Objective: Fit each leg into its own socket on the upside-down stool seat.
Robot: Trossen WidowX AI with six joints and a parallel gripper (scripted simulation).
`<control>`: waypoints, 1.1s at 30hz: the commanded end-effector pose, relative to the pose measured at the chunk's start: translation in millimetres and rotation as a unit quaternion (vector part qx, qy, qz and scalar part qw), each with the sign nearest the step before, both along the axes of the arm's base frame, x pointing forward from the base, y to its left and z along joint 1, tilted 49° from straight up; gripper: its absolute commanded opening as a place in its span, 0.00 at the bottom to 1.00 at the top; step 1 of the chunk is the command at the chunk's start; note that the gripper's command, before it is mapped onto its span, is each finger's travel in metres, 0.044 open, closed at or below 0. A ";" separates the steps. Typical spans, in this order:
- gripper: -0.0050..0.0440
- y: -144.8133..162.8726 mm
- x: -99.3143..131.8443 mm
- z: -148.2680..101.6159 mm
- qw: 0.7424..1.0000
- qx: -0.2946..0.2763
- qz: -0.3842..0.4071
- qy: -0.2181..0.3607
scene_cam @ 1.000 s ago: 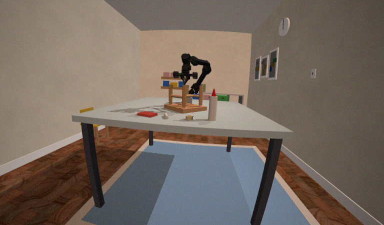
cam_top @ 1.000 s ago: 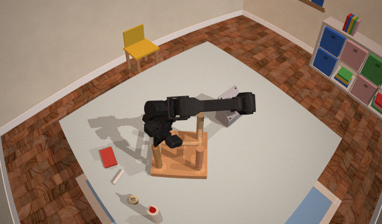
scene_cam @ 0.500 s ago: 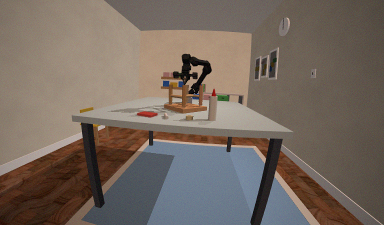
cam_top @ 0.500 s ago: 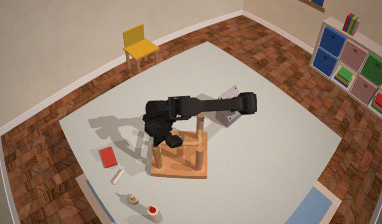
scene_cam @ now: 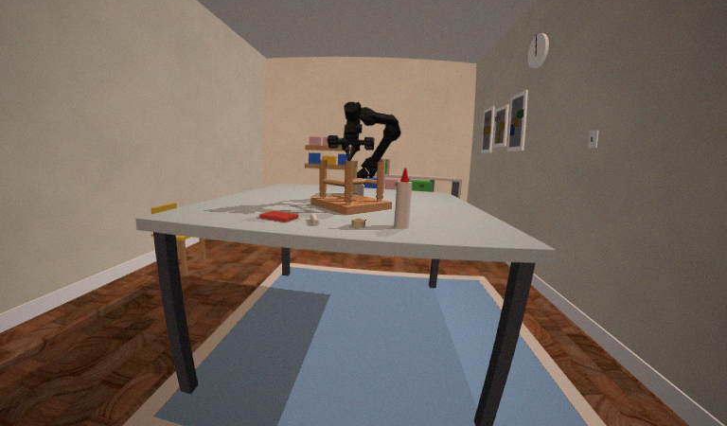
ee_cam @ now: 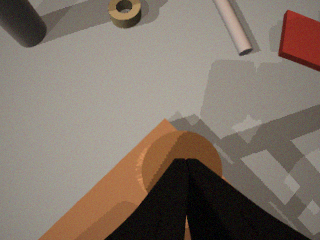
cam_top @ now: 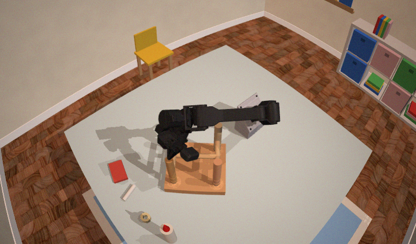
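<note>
- Four legs stand upright on the stool seat point(cam_top: 196, 188), which lies flat near the middle of the worktop point(cam_top: 275, 167).
- Your tool point(ee_cam: 186, 190) is clenched on nothing, right above the top of one corner leg point(cam_top: 170, 171).
- Red block point(cam_top: 117, 171), white peg point(cam_top: 128, 192) and brass ring point(cam_top: 145, 217) lie apart from the seat.

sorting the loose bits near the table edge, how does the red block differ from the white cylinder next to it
The red block is a flat rectangular slab; the white cylinder is a slim round rod. The block is bright red and covers more of the table; the cylinder is off-white and narrower. Both lie flat on the table, apart from each other and from the stool's seat.
</note>
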State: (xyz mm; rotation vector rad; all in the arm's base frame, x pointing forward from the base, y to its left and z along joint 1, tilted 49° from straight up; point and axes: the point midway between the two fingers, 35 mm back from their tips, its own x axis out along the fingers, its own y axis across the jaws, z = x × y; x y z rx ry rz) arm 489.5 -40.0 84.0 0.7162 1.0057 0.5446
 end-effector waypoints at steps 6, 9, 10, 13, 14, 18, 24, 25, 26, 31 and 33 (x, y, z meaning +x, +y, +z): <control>0.10 1.2 -0.1 -0.8 1.000 0.001 0.007 0.009; 0.10 -2.5 0.6 2.3 1.000 0.001 0.006 0.007; 0.10 -3.7 0.8 3.3 1.000 0.001 0.005 0.007; 0.10 -7.3 1.4 6.4 1.000 0.001 0.004 0.005; 0.10 -8.5 1.5 7.5 1.000 0.001 0.004 0.005; 0.10 -13.4 2.1 11.6 1.000 0.001 0.002 0.003; 0.10 -18.3 2.6 15.8 1.000 0.002 0.001 0.000; 0.10 -19.5 2.7 16.9 1.000 0.002 0.001 0.000; 0.10 -20.7 2.8 17.9 1.000 0.002 0.000 -0.001; 0.10 -5.4 -31.8 48.1 0.999 -0.004 0.044 0.003; 0.10 -2.3 -39.9 59.1 0.998 -0.010 0.058 -0.008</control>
